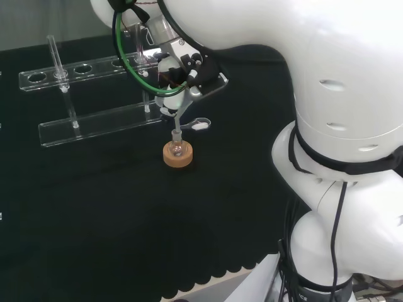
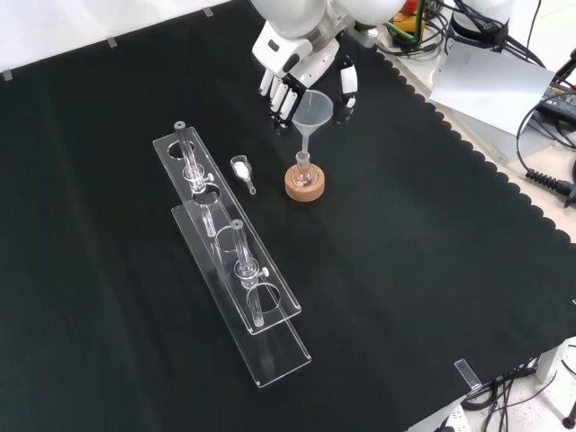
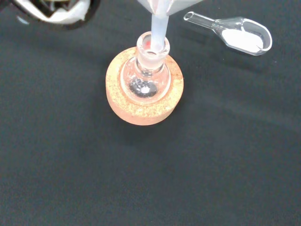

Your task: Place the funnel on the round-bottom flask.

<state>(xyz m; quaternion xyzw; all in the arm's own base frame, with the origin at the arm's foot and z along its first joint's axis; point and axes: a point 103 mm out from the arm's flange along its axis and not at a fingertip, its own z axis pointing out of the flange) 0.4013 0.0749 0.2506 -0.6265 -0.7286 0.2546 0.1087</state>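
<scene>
A small clear round-bottom flask [image 2: 303,171] stands upright in a cork ring [image 2: 304,187] near the middle of the cloth. A clear funnel [image 2: 313,112] hangs tilted over it, and the hand [image 2: 290,65] is half open around its cone with fingers [image 2: 282,94] on one side and the thumb on the other. In the wrist view the funnel's stem [image 3: 159,27] reaches into the flask's neck [image 3: 151,51], with the cork ring [image 3: 126,106] below. In the head view the hand [image 1: 178,70] is above the flask [image 1: 177,150], and the stem [image 1: 178,123] comes down to the neck.
A glass scoop [image 2: 241,168] holding white powder lies just left of the flask in the front view, seen close beside it as the scoop [image 3: 241,35] in the wrist view. A long clear test-tube rack [image 2: 236,263] with a few tubes stands farther left.
</scene>
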